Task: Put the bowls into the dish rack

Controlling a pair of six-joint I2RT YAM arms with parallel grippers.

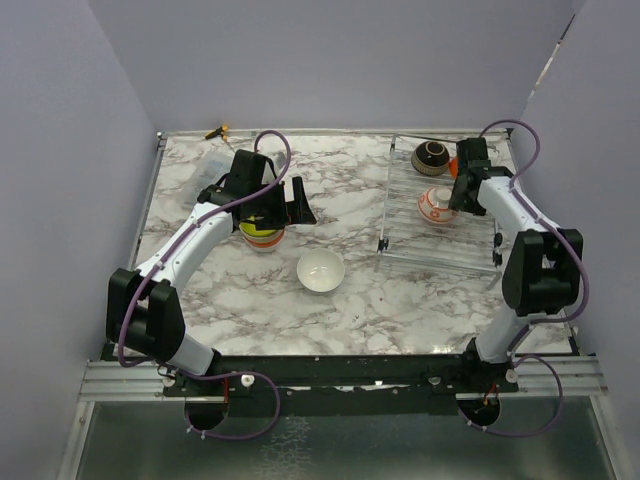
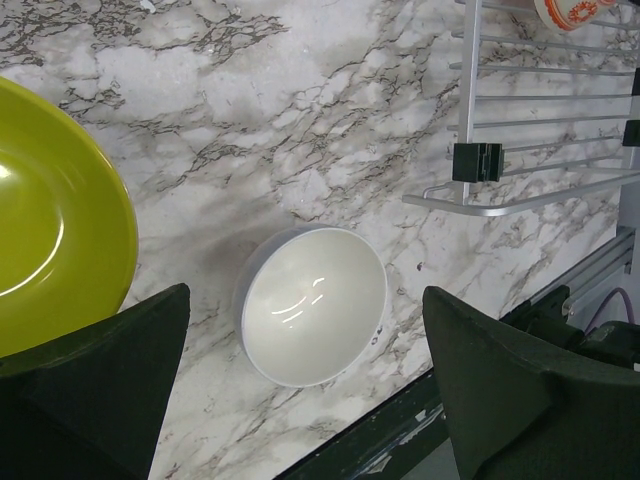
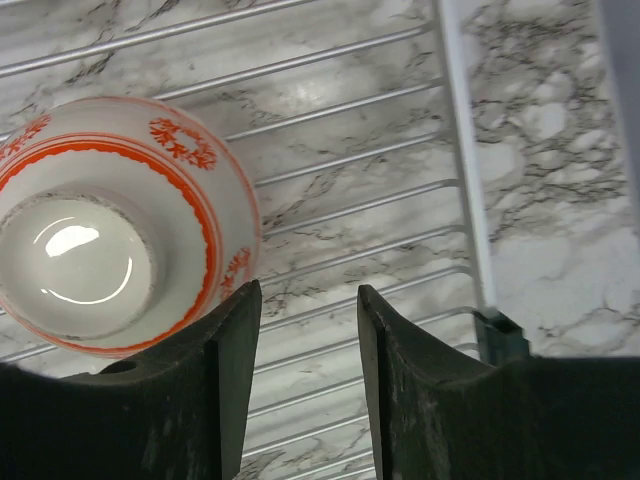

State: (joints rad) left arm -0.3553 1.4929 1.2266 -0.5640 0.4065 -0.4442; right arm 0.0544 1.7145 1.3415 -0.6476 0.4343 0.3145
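Left fingers [image 1: 270,210] wide open, nothing held, hovering over lime bowl [image 1: 258,226] at table [image 1: 360,310] left-centre. Lime bowl upright, stacked on something orange-and-white; can't tell what from above. In left wrist view the lime bowl [image 2: 50,220] fills the left edge and the white bowl [image 2: 312,305] shows between the two spread fingers [image 2: 100,390].

White bowl [image 1: 321,271] upright, alone on table, near lime stack on its right, well left of rack.

Rack [image 1: 410,240] on table right side. Three things in it:
- brown bowl [image 1: 430,155], far end
- an orange bit [image 1: 455,165] just beside brown bowl, mostly hidden by right arm
- patterned bowl [image 1: 437,205], white with orange, upside down on the bars mid-rack

Right fingers [image 3: 308,290] narrow, small gap, only rack bars seen through it, nothing gripped. They hang over the rack just right of patterned bowl [image 3: 110,220]; left finger's edge overlaps the bowl rim in wrist view, contact unclear. Right arm [image 1: 530,250] reaches in from rack's right side.
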